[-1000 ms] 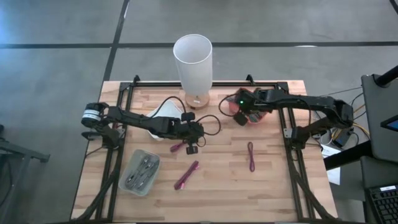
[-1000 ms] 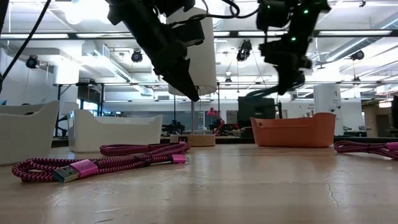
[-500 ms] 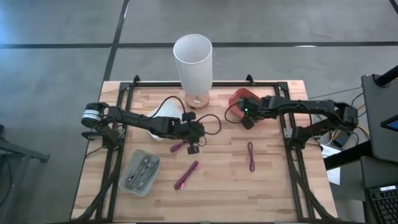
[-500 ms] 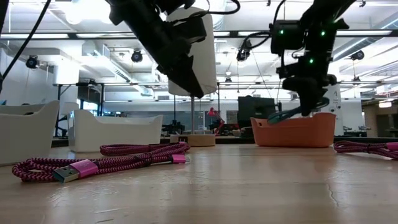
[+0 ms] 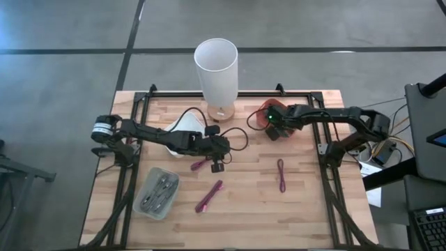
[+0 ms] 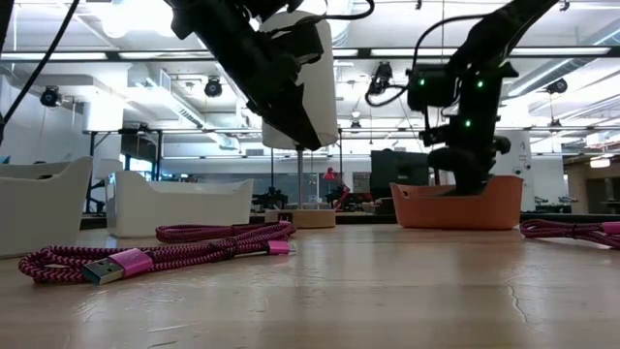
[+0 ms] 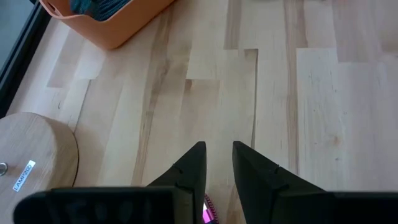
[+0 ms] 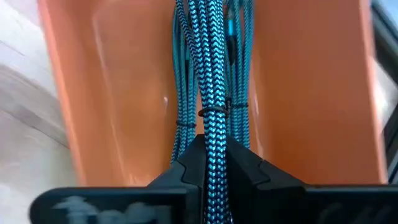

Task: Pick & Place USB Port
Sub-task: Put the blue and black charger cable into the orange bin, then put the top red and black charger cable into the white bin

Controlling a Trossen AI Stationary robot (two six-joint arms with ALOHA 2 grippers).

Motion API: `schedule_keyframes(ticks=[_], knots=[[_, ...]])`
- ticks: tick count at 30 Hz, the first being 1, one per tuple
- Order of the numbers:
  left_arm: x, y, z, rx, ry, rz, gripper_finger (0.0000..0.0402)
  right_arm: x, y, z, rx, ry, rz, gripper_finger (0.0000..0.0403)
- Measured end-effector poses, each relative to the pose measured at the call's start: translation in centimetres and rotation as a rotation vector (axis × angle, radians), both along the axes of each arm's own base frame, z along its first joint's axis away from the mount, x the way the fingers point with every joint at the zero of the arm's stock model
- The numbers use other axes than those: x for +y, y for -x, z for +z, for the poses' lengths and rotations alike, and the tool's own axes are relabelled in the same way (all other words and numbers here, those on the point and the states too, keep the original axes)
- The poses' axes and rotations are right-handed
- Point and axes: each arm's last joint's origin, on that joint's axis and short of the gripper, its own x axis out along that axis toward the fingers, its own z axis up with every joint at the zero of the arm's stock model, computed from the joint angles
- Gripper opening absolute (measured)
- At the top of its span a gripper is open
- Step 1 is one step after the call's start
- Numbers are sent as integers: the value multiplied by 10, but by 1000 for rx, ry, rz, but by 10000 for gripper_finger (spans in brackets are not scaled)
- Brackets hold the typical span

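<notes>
Since a second ago your right gripper (image 8: 214,163) has dropped from above the orange bin (image 5: 270,109) down into it, at about 1 o'clock on the table; its fingers pinch the blue cable (image 8: 208,74), which lies along the bin floor. That cable looks all but placed (release still to come). Your left gripper (image 7: 217,163) hangs mid-table, fingers slightly apart and empty. Pink cables (image 5: 208,196) at 6 o'clock remain yours to collect.

Lamp (image 5: 217,73) at surface (image 5: 306,209) rear centre. Bin (image 5: 267,111) right of lamp, cable bundle (image 8: 208,93) inside. Tray (image 5: 157,193) front left. Two loose cables (image 5: 209,196) (image 5: 281,174) right of tray, well apart.
</notes>
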Motion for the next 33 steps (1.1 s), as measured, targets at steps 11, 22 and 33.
schedule_keyframes(ticks=[11, 22, 33], knots=[[0, 0, 0, 2, -5, -5, 83, -4, -7, -12, 51, -26, 3, 79], [0, 0, 0, 2, -5, -6, 83, 0, -4, 3, -17, -42, 43, 122], [-3, 2, -2, 19, 47, 8, 83, 7, 10, 41, -170, 25, 69, 154]])
